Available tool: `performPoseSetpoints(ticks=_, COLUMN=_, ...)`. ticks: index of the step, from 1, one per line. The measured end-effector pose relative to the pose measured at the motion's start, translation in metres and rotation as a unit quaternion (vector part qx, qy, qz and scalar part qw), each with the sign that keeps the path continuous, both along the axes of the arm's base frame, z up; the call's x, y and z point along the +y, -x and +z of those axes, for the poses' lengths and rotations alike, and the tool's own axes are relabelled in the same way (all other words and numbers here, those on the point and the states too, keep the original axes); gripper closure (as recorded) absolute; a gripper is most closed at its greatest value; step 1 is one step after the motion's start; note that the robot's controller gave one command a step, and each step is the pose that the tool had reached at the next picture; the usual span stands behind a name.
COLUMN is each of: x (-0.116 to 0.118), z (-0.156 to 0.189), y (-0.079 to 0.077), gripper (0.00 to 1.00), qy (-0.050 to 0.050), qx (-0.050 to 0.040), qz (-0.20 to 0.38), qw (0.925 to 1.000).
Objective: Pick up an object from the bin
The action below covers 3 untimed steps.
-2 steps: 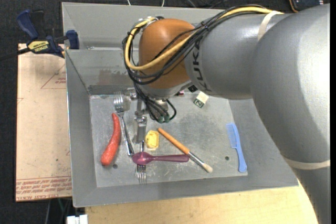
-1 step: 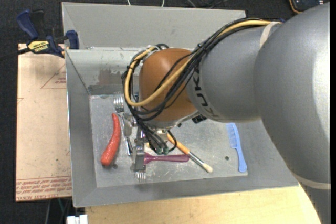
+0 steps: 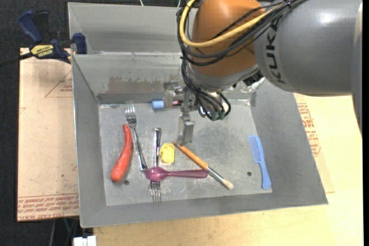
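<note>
The gripper (image 3: pixel 185 136) hangs by the upper end of a slim, orange-handled, pale-tipped brush (image 3: pixel 202 165). Open or clenched: cannot tell.

Blue comb (image 3: pixel 259 161), orange carrot (image 3: pixel 123 154), fork (image 3: pixel 134 134)

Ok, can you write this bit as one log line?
jaws: over bin middle | nearest: yellow piece, orange-handled brush | lifted: nothing yet
</note>
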<state>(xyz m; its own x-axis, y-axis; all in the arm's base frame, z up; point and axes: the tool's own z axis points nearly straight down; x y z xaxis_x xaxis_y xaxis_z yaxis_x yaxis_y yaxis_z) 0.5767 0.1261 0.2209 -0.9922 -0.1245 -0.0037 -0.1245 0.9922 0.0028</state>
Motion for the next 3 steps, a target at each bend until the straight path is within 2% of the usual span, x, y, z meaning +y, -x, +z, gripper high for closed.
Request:
performPoseSetpoints(ticks=1, x=0.014, z=0.062, y=0.034, gripper=0.0, qy=-0.001, qx=0.0047, qz=0.161, qw=0.9869)
performPoseSetpoints(ticks=2, x=-0.028, z=-0.02, y=0.055, gripper=0.0, qy=0.0, qx=-0.0016, qz=0.031, qw=0.9995)
performPoseSetpoints(ticks=3, x=0.027, z=-0.028, y=-0.022, gripper=0.0, qy=-0.002, qx=-0.003, qz=0.168, qw=0.9858)
